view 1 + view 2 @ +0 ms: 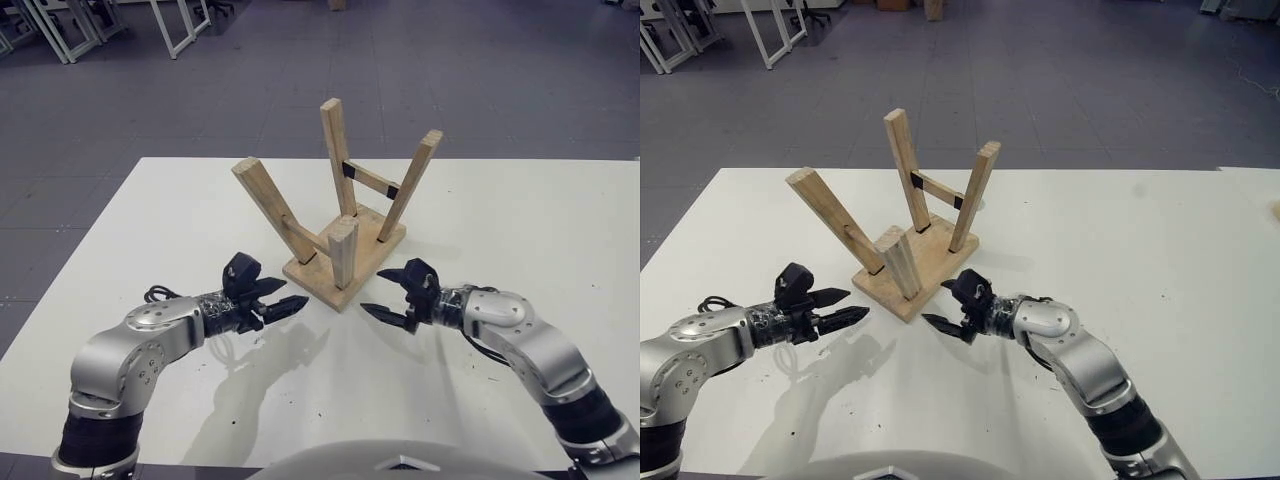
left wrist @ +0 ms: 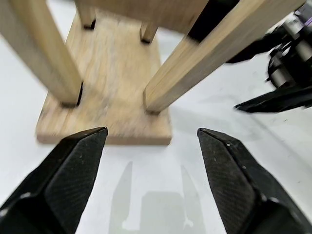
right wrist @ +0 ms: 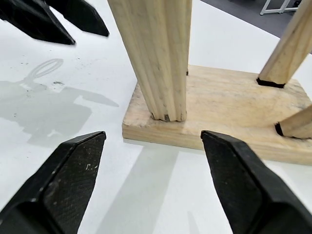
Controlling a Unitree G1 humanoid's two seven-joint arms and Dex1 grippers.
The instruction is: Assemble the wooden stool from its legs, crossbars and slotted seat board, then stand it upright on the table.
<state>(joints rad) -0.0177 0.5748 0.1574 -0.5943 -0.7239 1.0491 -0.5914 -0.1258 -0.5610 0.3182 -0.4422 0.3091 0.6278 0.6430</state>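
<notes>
**A:** Where does the stool stand now?

**B:** The pale wooden four-legged stool (image 1: 940, 255) is upside down near the middle of the white tabletop (image 1: 500, 230). Its flat rectangular slotted seat board (image 1: 312, 277) lies on the surface, the square-cut wooden legs (image 1: 343, 250) point up, and slim crossbars with black-wrapped ends (image 1: 372, 180) bridge them.

**A:** Why inverted?

**B:** Probably because the legs drop into the slots from above, and the board makes a steady base for that.

**A:** And the arms?

**B:** The left gripper (image 1: 285, 300) and right gripper (image 1: 385, 295) sit low over the tabletop, one on each side of the board's near corner and apart from it. Both sets of jaws are partly open and hold nothing. I'd say the left one is going to the near leg while the right one moves away from the stool.

**A:** Ready to flip, then?

**B:** Perhaps. One leg leans well outward, and I can't tell whether it is fully seated in its slot.
</notes>
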